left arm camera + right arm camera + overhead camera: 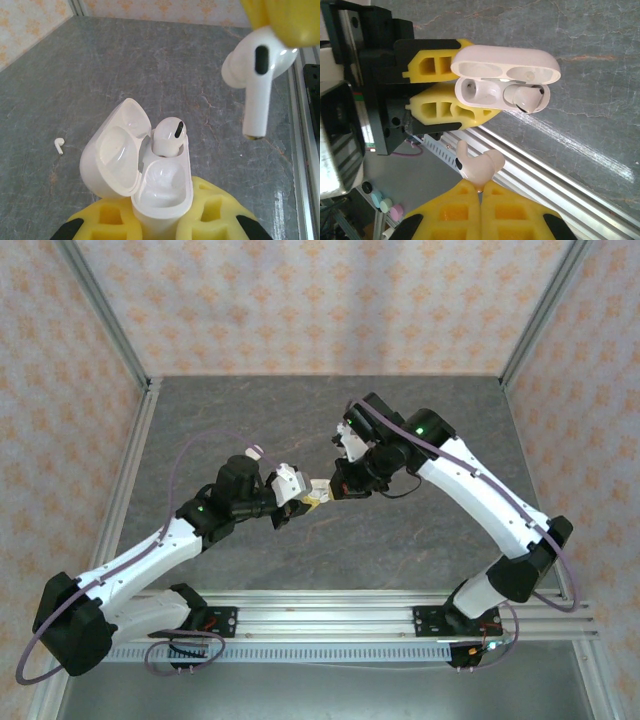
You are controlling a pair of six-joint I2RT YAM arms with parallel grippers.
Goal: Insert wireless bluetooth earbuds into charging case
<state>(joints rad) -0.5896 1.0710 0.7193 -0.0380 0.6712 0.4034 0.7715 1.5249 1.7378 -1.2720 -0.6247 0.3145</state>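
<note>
We have the left gripper (160, 222) clamped on the open case (150, 205), right gripper (481, 197) pinching an earbud (257, 65) clear of its rim, one socket (162, 181) free.

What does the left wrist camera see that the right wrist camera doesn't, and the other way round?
Left wrist camera's extras: a loose earbud lying on the table, and the patterned wall. Right wrist camera's extra: the black body of the left gripper. Shared: the open case clamped in the left gripper, one seated earbud beside an empty pocket, and the pinched earbud in the right gripper.
</note>
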